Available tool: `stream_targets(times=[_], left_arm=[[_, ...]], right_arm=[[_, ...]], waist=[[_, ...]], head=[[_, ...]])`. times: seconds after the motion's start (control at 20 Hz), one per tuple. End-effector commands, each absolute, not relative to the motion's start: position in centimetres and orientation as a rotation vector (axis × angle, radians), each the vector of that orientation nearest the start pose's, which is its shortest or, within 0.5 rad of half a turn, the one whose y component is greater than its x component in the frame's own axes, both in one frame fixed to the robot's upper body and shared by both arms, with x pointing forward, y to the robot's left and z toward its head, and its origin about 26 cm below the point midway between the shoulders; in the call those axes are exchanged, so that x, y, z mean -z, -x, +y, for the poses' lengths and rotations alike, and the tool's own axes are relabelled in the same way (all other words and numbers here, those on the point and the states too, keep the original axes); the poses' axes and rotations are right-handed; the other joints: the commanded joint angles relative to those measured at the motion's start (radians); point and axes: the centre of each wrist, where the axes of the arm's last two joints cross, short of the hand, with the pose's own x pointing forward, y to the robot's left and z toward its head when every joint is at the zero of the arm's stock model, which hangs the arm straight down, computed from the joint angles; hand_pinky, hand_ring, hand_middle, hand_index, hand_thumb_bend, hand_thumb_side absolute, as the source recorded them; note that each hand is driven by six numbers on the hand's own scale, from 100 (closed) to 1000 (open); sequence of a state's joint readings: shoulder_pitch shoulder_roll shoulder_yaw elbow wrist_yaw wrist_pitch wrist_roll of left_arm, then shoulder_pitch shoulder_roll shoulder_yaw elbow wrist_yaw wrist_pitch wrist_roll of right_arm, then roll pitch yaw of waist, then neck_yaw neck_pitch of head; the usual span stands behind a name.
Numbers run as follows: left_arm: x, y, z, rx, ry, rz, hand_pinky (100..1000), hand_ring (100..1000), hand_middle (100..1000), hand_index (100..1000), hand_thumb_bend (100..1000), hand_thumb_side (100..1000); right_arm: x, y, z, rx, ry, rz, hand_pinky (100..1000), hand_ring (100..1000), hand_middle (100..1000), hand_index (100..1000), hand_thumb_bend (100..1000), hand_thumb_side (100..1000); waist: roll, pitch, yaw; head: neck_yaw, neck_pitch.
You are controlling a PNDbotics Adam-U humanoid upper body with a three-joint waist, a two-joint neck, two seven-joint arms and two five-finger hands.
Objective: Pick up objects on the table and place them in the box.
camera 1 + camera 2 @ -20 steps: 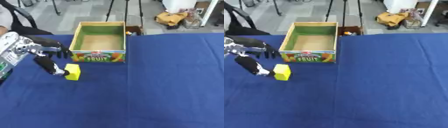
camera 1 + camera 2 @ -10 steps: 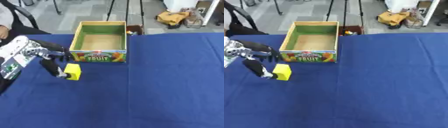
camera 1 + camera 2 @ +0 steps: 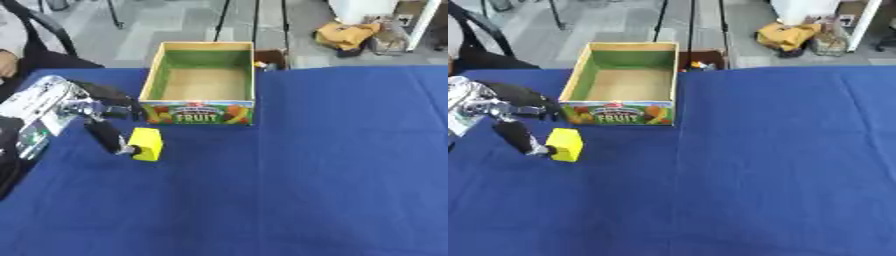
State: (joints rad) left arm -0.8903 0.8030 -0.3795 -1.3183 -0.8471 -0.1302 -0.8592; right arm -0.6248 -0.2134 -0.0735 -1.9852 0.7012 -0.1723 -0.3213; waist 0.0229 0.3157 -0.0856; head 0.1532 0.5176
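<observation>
Left hand point(image 3: 98, 118) fingers spread, thumb tip touching yellow block point(image 3: 146, 144) in front of fruit box point(image 3: 200, 85); holds nothing. Block prob. light, rigid; pinch opp. flat sides.

Blue cloth over the table point(image 3: 332, 175), filling most of the view. Beyond the table's far edge, grey floor point(image 3: 166, 25). Black chair point(image 3: 39, 37) off the far left corner. Yellow bag point(image 3: 787, 35) on the floor past the far right edge, beside a white cabinet point(image 3: 807, 11).
</observation>
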Motion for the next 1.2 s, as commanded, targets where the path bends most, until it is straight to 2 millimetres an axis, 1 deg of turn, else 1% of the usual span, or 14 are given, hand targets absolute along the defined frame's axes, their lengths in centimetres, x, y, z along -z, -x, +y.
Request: stream_targets(times=[0.05,0.2,0.4,0.6,0.8,1.0,1.2], left_arm=[[-29.2,-42.0,31.0,1.907,-1.034,-0.864,647,793,838,967,360,630],[-28.7,-42.6,31.2,1.869,-1.018,-0.87,648,795,859,972,380,622],[-28.5,-43.2,31.5,1.847,-1.024,-0.872,648,796,889,979,385,614],[-28.3,-43.6,31.8,1.825,-1.025,-0.876,647,794,887,979,382,616],[-28.2,-43.8,32.1,1.81,-1.027,-0.877,647,791,870,980,375,619],[-28.2,-43.8,32.1,1.812,-1.026,-0.883,644,783,837,955,374,611],[-28.3,-43.8,31.8,1.823,-1.019,-0.901,626,744,749,903,387,596]], right_arm=[[-29.6,-31.3,-22.7,0.195,-1.132,3.07,725,806,555,832,100,895],[-29.9,-31.3,-22.7,0.184,-1.128,3.067,725,806,552,832,100,893],[-30.0,-31.3,-22.7,0.178,-1.12,3.066,725,807,550,831,100,888],[-30.1,-31.3,-22.8,0.171,-1.118,3.065,725,806,547,829,102,882],[-30.2,-31.3,-22.9,0.166,-1.117,3.065,726,806,543,827,122,869],[-30.2,-31.3,-23.0,0.162,-1.118,3.066,727,806,542,827,130,859],[-30.2,-31.3,-23.1,0.151,-1.124,3.067,727,807,542,826,130,852]], waist=[[-0.001,-0.015,-0.001],[-0.005,0.004,-0.011],[-0.005,0.016,-0.015],[-0.006,0.026,-0.018],[-0.008,0.036,-0.02],[-0.009,0.042,-0.018],[-0.01,0.042,-0.016]], head=[[0.005,-0.012],[0.018,-0.035],[0.025,-0.047],[0.028,-0.055],[0.03,-0.058],[0.029,-0.055],[0.029,-0.048]])
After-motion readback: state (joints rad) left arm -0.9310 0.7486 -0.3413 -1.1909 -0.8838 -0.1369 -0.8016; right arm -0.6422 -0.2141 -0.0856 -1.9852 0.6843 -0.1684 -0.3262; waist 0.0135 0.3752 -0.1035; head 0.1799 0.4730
